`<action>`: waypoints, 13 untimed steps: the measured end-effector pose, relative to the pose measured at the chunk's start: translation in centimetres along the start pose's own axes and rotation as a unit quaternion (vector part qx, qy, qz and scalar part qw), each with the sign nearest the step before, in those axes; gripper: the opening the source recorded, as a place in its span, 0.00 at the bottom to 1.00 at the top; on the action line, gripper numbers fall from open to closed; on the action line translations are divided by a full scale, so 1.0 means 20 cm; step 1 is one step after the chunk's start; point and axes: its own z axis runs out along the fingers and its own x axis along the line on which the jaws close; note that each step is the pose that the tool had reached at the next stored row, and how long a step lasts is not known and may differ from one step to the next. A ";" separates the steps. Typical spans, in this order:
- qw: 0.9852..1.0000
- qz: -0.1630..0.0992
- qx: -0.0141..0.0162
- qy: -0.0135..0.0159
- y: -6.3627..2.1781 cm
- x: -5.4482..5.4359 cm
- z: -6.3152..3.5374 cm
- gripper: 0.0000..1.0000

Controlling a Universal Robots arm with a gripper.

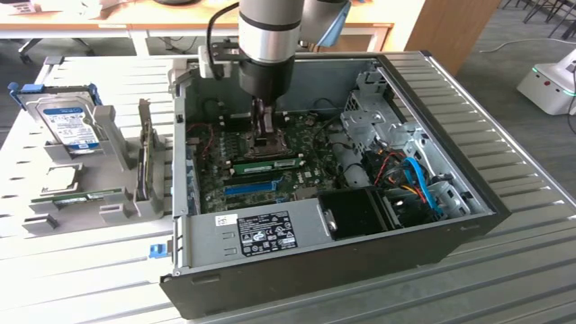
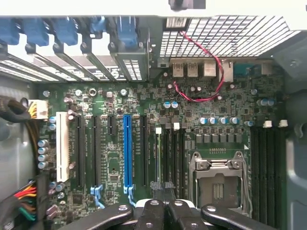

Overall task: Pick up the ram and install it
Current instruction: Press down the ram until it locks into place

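The ram [image 1: 270, 164] is a narrow green stick standing on edge in a slot of the motherboard [image 1: 311, 135] inside the open computer case [image 1: 297, 229], between the blue slot [image 1: 247, 187] and the processor socket [image 2: 218, 179]. In the wrist view the ram [image 2: 157, 153] shows edge-on, with a white latch [image 2: 158, 130] at its far end. My gripper [image 1: 267, 135] hangs straight down over the board, shut, just over the ram's near end. Its fingertips [image 2: 164, 188] are pressed together there. Whether they touch the stick I cannot tell.
A grey holder [image 1: 108, 169] at the exterior view's left carries a silver hard drive [image 1: 72, 125] and another green stick [image 1: 85, 197]. The case walls, a drive cage [image 1: 373, 108], a black fan [image 1: 360, 212] and blue and orange cables [image 1: 419, 182] crowd the case's right side.
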 end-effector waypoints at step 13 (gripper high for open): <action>1.000 0.000 0.000 0.004 0.004 0.00 -0.169 0.11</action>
